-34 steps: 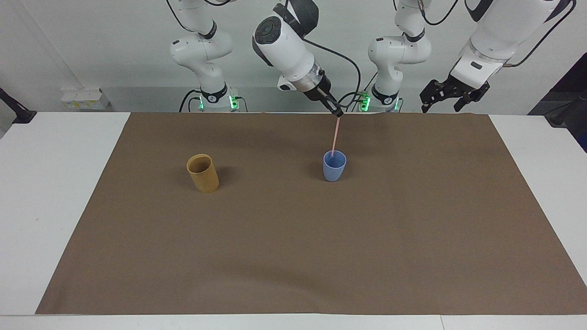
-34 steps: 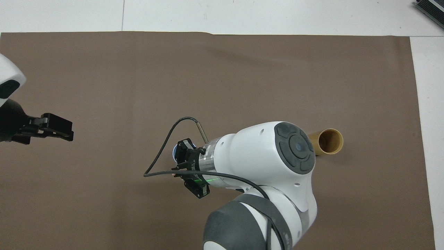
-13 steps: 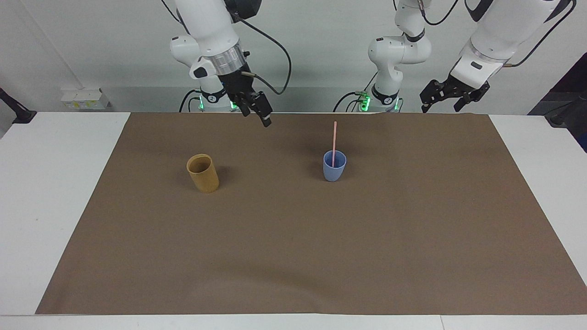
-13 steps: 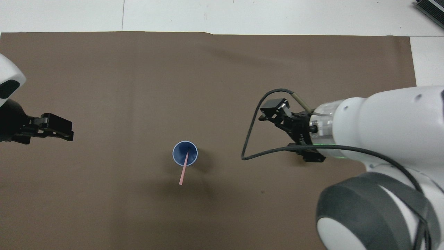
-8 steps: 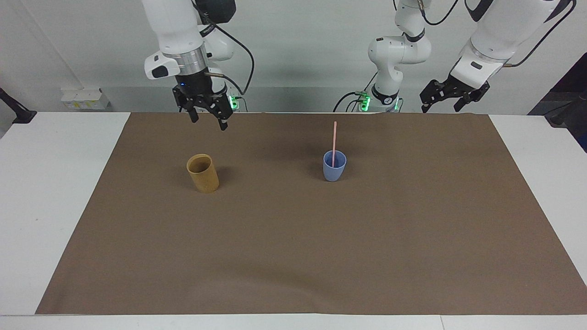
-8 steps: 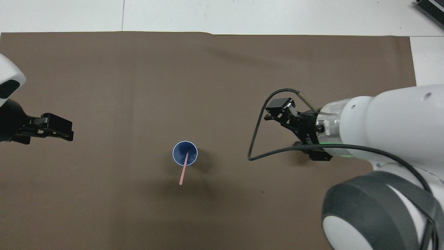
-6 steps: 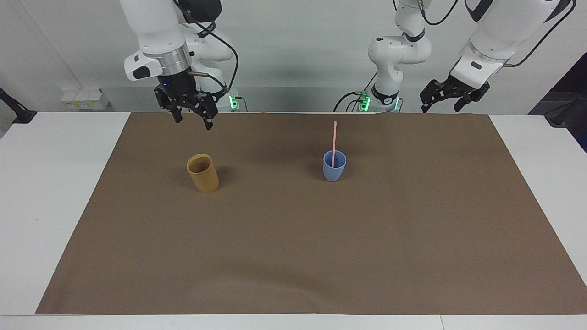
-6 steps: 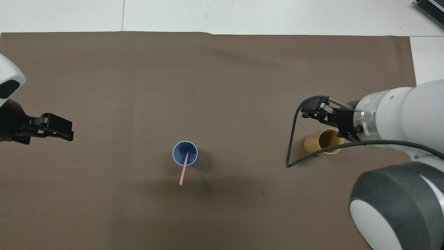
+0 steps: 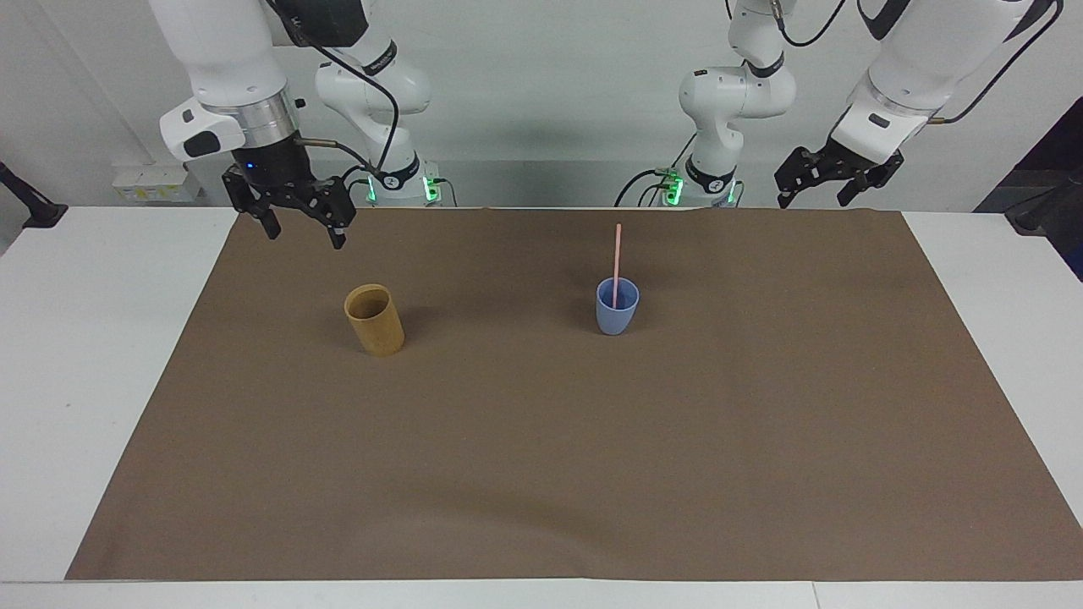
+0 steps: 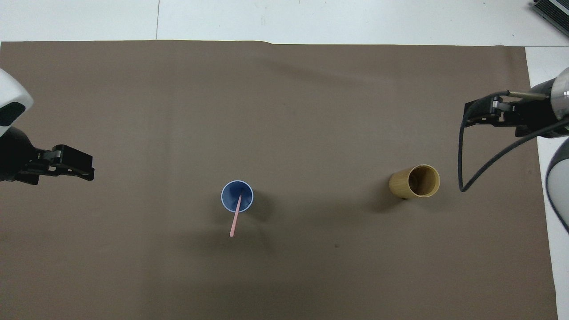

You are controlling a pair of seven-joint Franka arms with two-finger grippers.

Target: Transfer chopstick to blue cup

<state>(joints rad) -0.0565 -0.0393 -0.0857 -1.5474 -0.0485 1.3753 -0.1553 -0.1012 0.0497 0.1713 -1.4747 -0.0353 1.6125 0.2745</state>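
Facing view: right gripper (image 9: 303, 233), spread and apparently empty, has retreated from chopstick (image 9: 617, 264).

A big white table (image 9: 93, 355) fills the room's middle. A flat brown paper mat (image 9: 541, 440) covers most of it. At twelve o'clock stands a plain white wall (image 9: 541, 93). A small white box (image 9: 156, 182) sits low by it at ten o'clock. The light is soft and even.

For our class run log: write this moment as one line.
chopstick: in blue cup | right gripper: open, empty | left gripper: open, waiting
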